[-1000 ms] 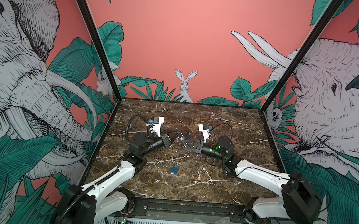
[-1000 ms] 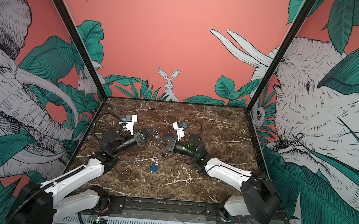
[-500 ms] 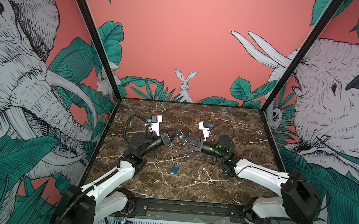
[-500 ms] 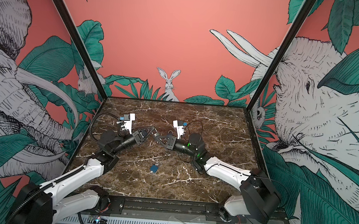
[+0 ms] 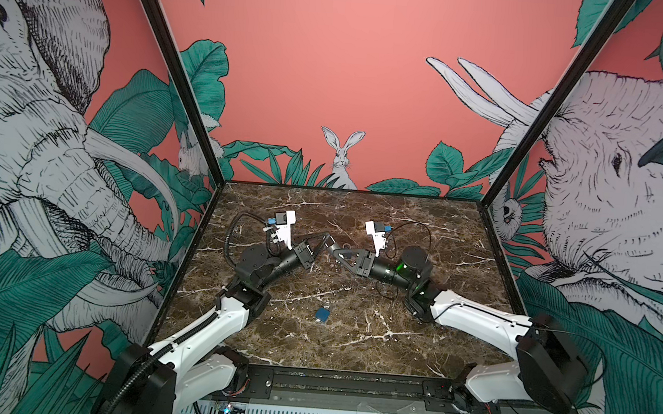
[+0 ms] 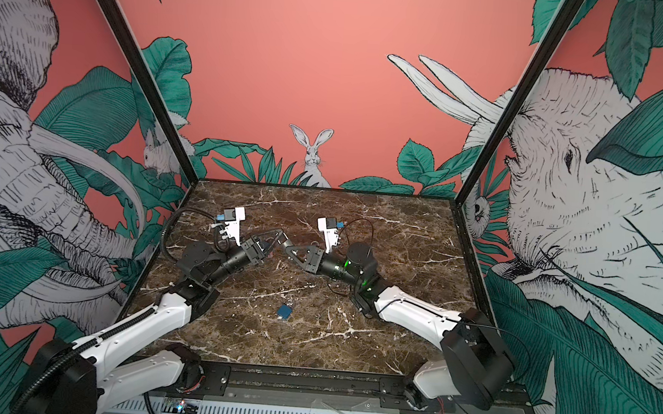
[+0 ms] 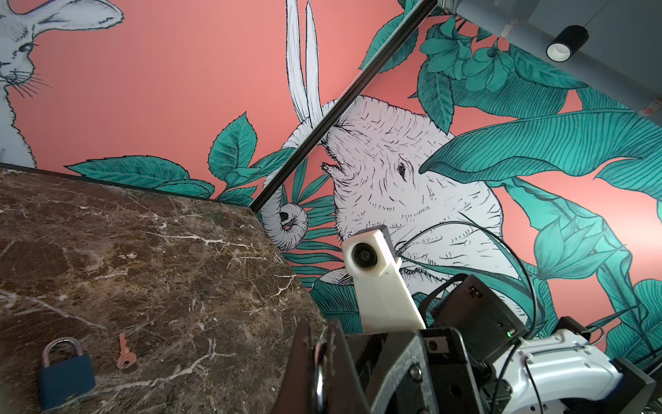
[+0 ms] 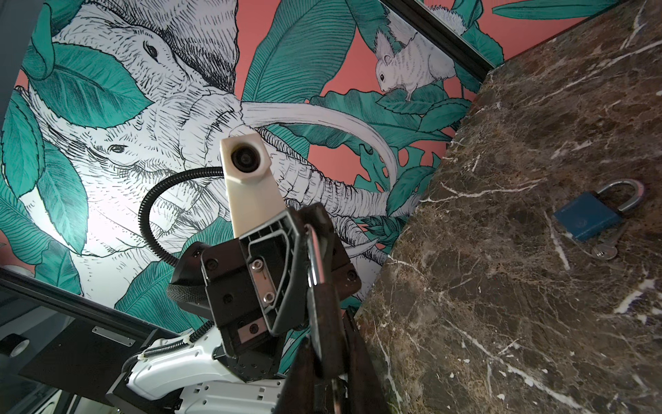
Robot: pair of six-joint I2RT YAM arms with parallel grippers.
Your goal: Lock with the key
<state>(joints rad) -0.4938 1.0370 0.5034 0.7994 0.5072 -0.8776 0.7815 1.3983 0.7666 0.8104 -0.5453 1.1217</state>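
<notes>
A blue padlock point(image 5: 321, 314) point(image 6: 284, 312) lies flat on the marble table, nearer the front than both grippers. Both wrist views show the padlock point(image 7: 66, 374) point(image 8: 587, 218) with a small key point(image 7: 125, 355) point(image 8: 605, 251) lying on the table beside it. My left gripper point(image 5: 327, 237) point(image 7: 320, 358) hangs above mid-table, shut on a thin silver metal piece point(image 7: 318, 376) point(image 8: 313, 251) seen edge-on; I cannot tell what it is. My right gripper point(image 5: 333, 248) point(image 8: 331, 387) meets it tip to tip, its jaws closed narrowly round the same piece.
Painted walls enclose the brown marble table point(image 5: 412, 341) on the left, back and right. A black rail point(image 5: 349, 385) runs along the front edge. Loose black cables point(image 5: 415, 238) point(image 5: 232, 229) arc over the right wrist and beside the left wrist.
The two gripper tips already met a second ago; they have risen a little. The padlock has not moved.
</notes>
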